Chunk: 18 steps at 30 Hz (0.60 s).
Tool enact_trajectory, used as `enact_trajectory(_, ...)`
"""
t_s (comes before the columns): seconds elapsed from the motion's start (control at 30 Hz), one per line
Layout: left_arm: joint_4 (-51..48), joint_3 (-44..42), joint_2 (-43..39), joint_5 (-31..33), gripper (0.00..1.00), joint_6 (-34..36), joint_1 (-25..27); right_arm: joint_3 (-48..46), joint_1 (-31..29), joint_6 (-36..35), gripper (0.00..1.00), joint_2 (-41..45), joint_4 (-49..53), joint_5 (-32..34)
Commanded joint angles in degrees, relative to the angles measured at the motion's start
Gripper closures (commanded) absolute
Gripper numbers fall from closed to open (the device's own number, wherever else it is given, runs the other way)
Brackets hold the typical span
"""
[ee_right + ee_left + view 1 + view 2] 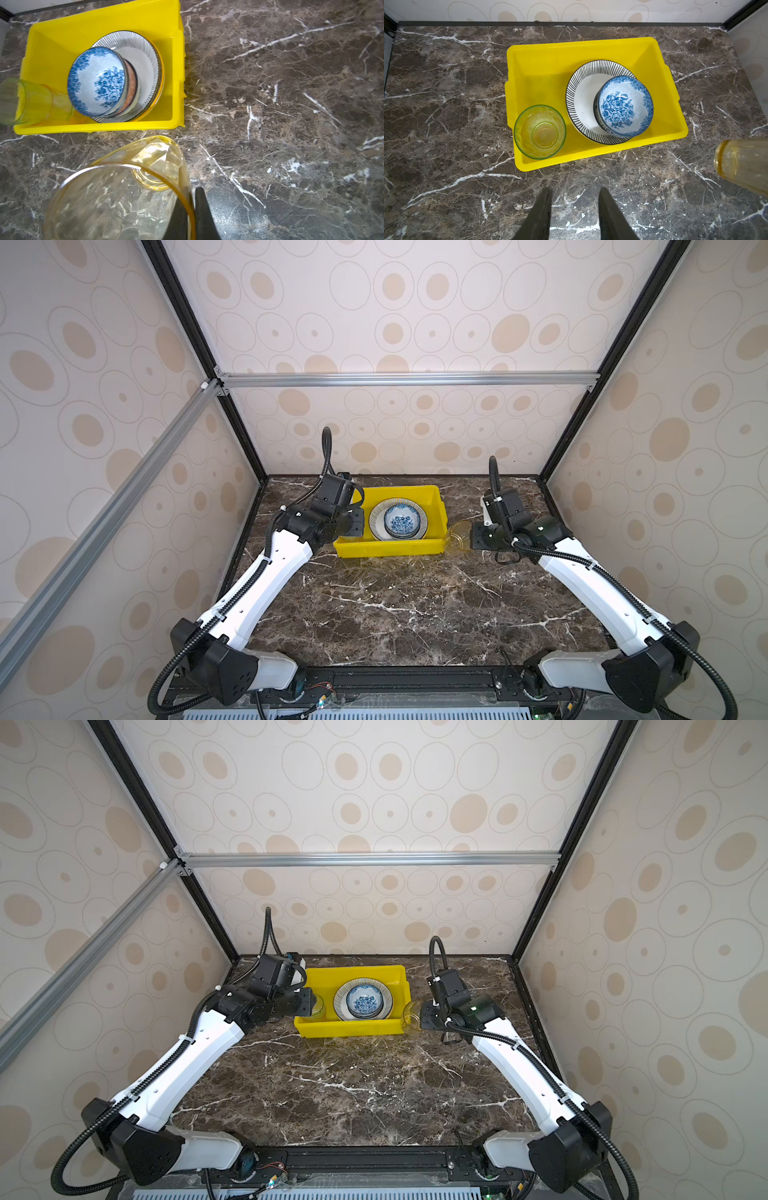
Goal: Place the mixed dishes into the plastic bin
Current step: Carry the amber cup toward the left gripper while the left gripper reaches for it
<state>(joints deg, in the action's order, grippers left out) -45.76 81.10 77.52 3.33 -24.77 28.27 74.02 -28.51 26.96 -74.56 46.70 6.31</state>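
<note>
amber cup in the clenched right end effector, beside the yellow bin; left end effector released

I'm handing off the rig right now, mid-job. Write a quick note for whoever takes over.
Left gripper: open, empty, at the left end of the bin.
Right gripper: shut on the amber cup by its rim; cup tilted, just outside the bin's right end.
In the bin: green cup, striped plate, floral bowl stacked over the plate.
Done: those three are in.
Left: put the amber cup in the bin.
</note>
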Motion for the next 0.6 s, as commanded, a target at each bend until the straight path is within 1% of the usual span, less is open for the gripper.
enact_trajectory(0.0, -0.86, 0.29, -1.79, 0.8, 0.62, -1.71, 1.66, 3.22, -2.98, 0.75, 1.0, -1.86, 0.87, 1.46)
enact_trajectory(0.37, 0.44, -0.24, -1.31, 0.62, 0.61, -3.25, 6.63, 9.03, -10.6, 0.99, 1.0, -8.55, 0.02, 2.72)
enact_trajectory(0.57, 2.6, -1.2, -1.75, -1.23, 0.61, -4.29, 8.67, 12.38, -13.73, 0.98, 1.0, -12.42, -0.29, 4.24)
